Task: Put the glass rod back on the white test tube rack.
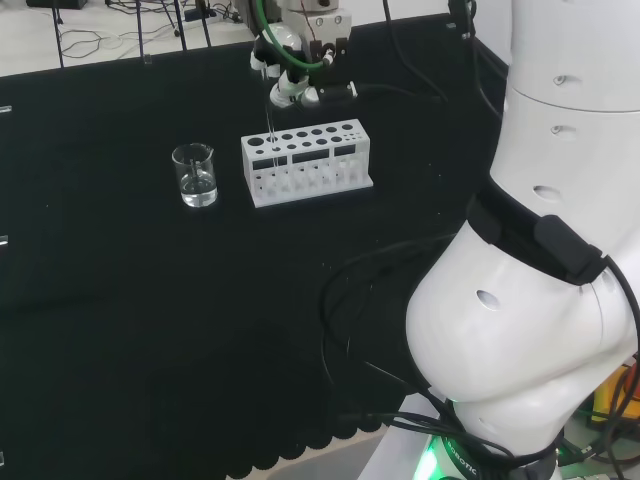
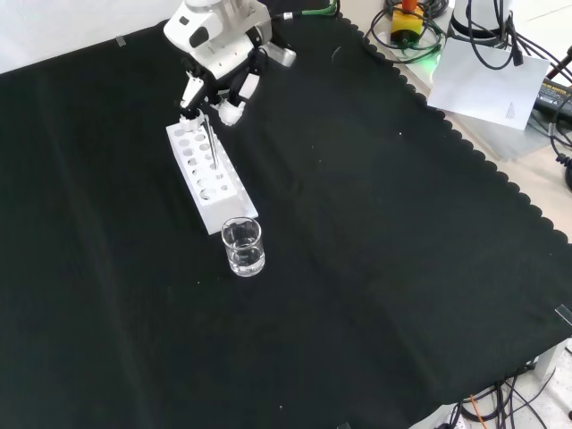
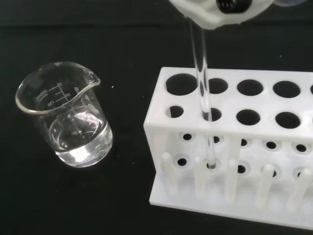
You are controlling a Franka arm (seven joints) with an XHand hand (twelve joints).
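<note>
You've got the hand (image 1: 298, 62) poised directly over the white test tube rack (image 1: 307, 160), and in the head view it sits at about twelve o'clock from the rack's left end. Its fingers (image 2: 234, 100) are open at the top of the glass rod (image 3: 202, 88), so the hand isn't closed on the rod. In the wrist view you can follow the rod straight down from the white fingertips: it runs through a hole in the rack's top plate, second in from the end nearest the beaker, and its lower tip reaches the rack's lower tier, just above the base. It stands close to upright with only a slight lean.

From the front view the rod (image 2: 209, 143) drops from the hand at roughly six o'clock into the rack (image 2: 211, 179), entering nearer the rack's near end than its far one. The head view shows the same thin line (image 1: 270, 120) falling from the fingers into the rack's left portion.

A glass beaker (image 1: 195, 175) with clear liquid in the bottom stands just beside the rack: nine o'clock of it in the head view, six o'clock of it in the front view (image 2: 242, 247), not touching. The black cloth (image 2: 402, 268) lies under all of it
</note>
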